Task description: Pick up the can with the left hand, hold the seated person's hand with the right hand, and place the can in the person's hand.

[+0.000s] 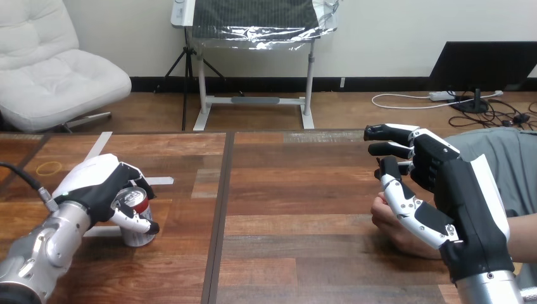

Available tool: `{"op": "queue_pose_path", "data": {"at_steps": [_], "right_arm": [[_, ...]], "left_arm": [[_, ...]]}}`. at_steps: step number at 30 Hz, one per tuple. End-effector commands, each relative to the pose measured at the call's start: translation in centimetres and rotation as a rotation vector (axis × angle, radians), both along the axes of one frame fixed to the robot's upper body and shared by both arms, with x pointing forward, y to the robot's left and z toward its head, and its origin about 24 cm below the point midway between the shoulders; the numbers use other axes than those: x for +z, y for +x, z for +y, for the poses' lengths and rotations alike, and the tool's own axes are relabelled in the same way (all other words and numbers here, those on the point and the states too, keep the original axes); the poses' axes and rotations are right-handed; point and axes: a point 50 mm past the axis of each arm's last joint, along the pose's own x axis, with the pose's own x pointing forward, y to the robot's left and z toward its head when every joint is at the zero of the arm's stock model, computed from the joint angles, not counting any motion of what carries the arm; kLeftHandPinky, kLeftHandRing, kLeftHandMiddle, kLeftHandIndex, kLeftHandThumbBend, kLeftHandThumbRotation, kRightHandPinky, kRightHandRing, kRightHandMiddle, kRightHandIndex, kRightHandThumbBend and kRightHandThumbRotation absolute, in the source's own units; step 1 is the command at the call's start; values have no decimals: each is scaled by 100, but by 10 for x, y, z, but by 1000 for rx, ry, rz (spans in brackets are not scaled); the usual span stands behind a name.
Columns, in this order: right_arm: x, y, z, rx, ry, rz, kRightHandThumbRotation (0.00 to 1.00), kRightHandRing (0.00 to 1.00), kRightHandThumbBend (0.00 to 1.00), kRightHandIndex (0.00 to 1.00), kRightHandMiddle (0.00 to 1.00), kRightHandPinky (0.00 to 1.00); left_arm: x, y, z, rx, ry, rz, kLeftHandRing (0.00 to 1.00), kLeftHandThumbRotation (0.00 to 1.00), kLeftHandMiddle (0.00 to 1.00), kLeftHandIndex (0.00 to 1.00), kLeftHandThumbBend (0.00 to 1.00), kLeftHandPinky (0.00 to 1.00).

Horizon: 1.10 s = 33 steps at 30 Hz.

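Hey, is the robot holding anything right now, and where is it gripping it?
The left hand grips the can round its upper side. The right hand is open beside the person's hand, holding nothing.

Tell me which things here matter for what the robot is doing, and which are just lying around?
In the job: can, gripped by the left hand; the person's hand, on the table; right hand, open close by it.
Lying about: yellow ring; white tape strips.
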Motion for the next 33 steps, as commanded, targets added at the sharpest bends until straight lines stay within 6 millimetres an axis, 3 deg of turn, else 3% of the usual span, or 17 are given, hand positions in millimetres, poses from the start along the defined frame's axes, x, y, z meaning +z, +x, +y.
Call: {"op": "queue_pose_path", "data": {"at_steps": [1,33], "right_arm": [[19,8,1,27,-12,-91,0,72,16,68,77,58],[19,8,0,31,-25,-80,0,71,18,68,75,58]], "left_arm": [[27,20,-7,-2,-28,-112,45,0,51,55,68,43],[25,18,-7,1,-33,-127,45,0,52,56,70,41]]}}
